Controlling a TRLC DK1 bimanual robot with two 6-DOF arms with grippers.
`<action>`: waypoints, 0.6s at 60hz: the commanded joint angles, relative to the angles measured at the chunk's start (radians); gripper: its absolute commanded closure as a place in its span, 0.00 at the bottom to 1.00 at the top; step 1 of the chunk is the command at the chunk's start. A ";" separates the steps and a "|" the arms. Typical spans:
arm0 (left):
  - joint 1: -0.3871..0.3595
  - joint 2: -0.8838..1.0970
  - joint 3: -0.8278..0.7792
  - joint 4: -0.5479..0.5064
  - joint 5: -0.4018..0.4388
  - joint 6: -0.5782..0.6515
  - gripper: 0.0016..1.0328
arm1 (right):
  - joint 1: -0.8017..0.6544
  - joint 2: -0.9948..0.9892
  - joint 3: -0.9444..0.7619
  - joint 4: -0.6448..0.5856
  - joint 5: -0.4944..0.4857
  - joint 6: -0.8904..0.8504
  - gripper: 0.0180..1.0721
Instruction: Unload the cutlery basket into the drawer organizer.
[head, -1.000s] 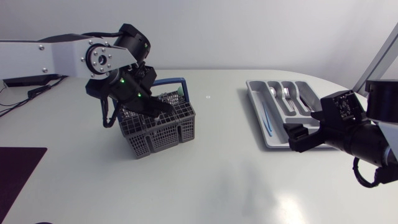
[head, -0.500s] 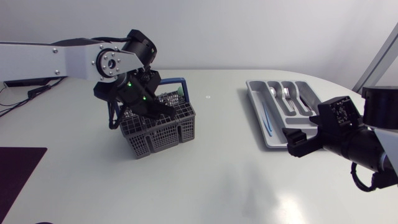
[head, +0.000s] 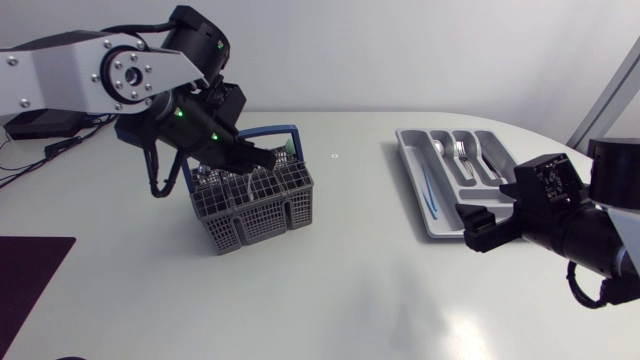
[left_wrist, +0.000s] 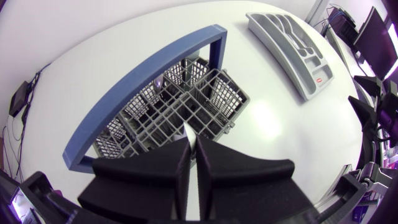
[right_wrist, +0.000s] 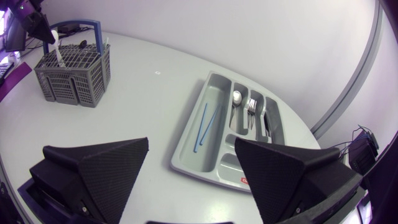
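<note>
In the upper left, the left gripper (head: 268, 158) pinches a thin white piece of cutlery (left_wrist: 190, 140) over the basket (head: 262, 212); it could slip out or catch on the basket's wall.

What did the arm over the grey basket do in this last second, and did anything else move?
The left gripper rose a little above the cutlery basket, its arm swinging up and back. Its fingers are shut on a thin white utensil. The right gripper, open, hardly moved; the basket and the drawer organizer stayed put.
</note>
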 joint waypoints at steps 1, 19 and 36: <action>0.002 -0.050 -0.019 0.000 -0.006 -0.032 0.97 | -0.001 -0.013 -0.026 0.009 -0.003 -0.014 0.05; -0.014 -0.127 -0.046 -0.001 0.003 -0.037 0.97 | -0.001 -0.044 -0.024 -0.006 -0.001 -0.015 0.05; -0.080 -0.251 -0.111 0.023 0.000 -0.017 0.97 | 0.001 -0.085 -0.024 -0.031 -0.003 -0.022 0.05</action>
